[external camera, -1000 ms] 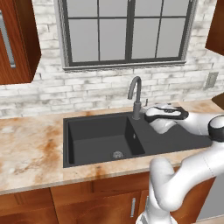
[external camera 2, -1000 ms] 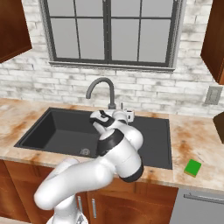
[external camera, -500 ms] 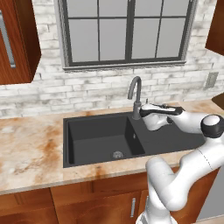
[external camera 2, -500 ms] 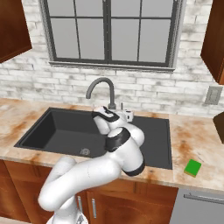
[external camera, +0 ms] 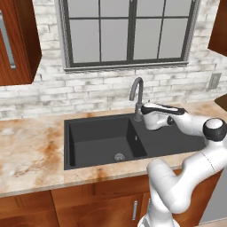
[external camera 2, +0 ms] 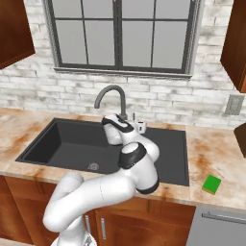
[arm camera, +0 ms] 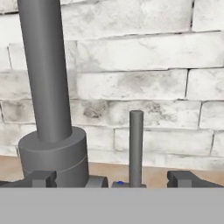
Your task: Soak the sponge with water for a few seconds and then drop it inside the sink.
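Observation:
The green sponge (external camera 2: 211,184) lies flat on the counter to the right of the sink (external camera 2: 43,149), well away from my hand. The dark sink basin (external camera: 88,137) holds nothing but its round drain (external camera: 119,156). My gripper (arm camera: 113,179) is open at the faucet's base (arm camera: 52,157), its fingertips (arm camera: 41,178) on either side of the thin upright handle (arm camera: 136,144). From the base cameras the gripper (external camera: 142,111) (external camera 2: 130,124) sits just behind the basin, beside the curved faucet (external camera: 137,93). Water is out of view.
The brick wall (arm camera: 131,87) stands close behind the faucet. A flat drainboard (external camera: 173,139) joins the basin on its right. A wall outlet (external camera 2: 234,104) is at the far right, with a window (external camera: 128,31) above and wooden cabinets (external camera: 17,40) at the sides.
My hand has slid left along the back of the sink, closer to the faucet base. The jaws have stayed open, and the sponge has not moved.

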{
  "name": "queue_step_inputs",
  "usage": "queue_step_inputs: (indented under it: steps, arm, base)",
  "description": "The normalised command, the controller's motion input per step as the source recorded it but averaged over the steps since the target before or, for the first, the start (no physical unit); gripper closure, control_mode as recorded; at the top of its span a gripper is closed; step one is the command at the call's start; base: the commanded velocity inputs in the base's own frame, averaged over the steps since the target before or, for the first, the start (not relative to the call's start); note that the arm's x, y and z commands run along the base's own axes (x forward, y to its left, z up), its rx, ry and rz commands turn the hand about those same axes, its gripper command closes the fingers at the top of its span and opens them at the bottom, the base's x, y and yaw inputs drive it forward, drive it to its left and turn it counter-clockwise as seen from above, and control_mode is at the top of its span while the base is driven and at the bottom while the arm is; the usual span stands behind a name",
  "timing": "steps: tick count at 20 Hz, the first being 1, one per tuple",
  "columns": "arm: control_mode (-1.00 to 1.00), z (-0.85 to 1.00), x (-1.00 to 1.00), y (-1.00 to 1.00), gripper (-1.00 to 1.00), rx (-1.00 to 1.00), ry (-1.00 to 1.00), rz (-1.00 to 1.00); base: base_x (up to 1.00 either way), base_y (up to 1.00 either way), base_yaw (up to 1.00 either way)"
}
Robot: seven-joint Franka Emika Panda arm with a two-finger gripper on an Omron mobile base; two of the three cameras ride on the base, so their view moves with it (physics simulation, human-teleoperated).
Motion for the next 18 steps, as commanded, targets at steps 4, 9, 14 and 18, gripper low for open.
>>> queue_step_inputs:
  steps: [4, 9, 14, 18]
  arm:
    - [-1.00, 0.00, 0.00, -0.15, -1.00, 0.00, 0.00, 0.00]
    - [-1.00, 0.00, 0.00, -0.18, -1.00, 0.00, -0.02, 0.00]
    - [-1.00, 0.00, 0.02, -0.10, -1.00, 0.00, -0.04, 0.00]
    - [-1.00, 0.00, 0.19, -0.02, -1.00, 0.00, 0.00, 0.00]
  base:
    - [0.00, 0.00, 0.00]
    - [0.00, 0.00, 0.00]
    - [0.00, 0.00, 0.00]
    - [0.00, 0.00, 0.00]
